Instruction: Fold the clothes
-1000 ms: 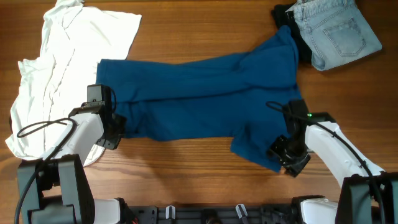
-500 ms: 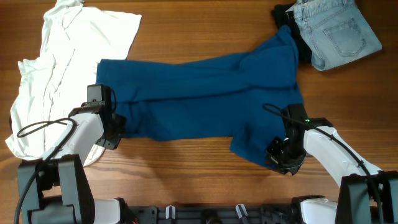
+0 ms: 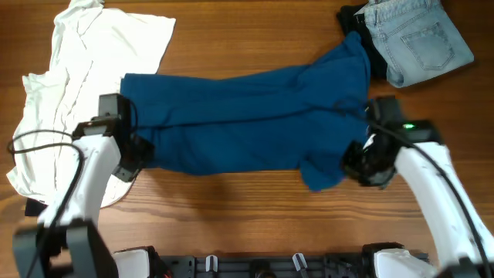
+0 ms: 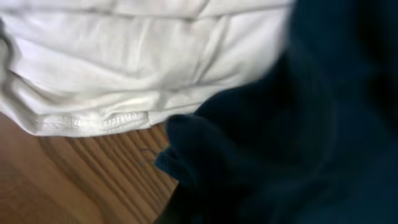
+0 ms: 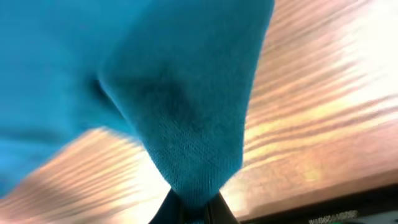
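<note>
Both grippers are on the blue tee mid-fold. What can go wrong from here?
1. The right gripper pinches only a narrow tip of the blue T-shirt, so the cloth may slip out when pulled.
2. The left gripper grips right beside the white shirt, which may get dragged along.
3. The T-shirt's far corner lies by the jeans and might catch them.

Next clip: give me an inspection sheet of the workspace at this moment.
Surface: wooden table, bare wood looks clean.
Job's things: blue T-shirt stretched across the middle, partly folded; white shirt crumpled at the left, touching it.
Clutter: jeans at the far right, over a dark garment.
Tools: left tool shut on the T-shirt's left end; right tool shut on its near right corner.
Cables: black cable loops beside the left arm, above the white shirt.
Surroundings: nothing seen.
</note>
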Available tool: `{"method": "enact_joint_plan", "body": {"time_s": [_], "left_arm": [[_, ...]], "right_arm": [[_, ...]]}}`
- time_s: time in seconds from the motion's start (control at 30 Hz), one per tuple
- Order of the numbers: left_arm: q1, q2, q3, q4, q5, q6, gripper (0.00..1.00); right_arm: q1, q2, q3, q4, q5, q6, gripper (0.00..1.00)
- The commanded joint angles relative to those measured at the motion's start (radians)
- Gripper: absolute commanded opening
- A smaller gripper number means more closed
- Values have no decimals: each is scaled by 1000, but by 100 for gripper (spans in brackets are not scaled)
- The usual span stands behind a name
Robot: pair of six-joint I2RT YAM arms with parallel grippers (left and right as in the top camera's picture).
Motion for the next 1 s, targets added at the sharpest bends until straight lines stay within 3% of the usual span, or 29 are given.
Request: {"method": "enact_joint_plan", "body": {"time_s": [0.0,0.37,0.5,0.77,0.97], "left_arm": [[6,-129,39,-65,-6,124,4],[6,-409,99,-280,5,191,4],[6,-453,125,-298,5,190,4],[6,-335,124,-290,4,190,4],[6,-142,124,-173,3,190,4]], "right_arm": [[-66,-105,150,-92,44,-108,4],[-351,-199,476,-363,43,-317,4],[-360,-180,491,-343,33,-341,4],[-357,45,490,-272,-11,-449,4],[-306,304,490,-123,-64,-520,4]]}}
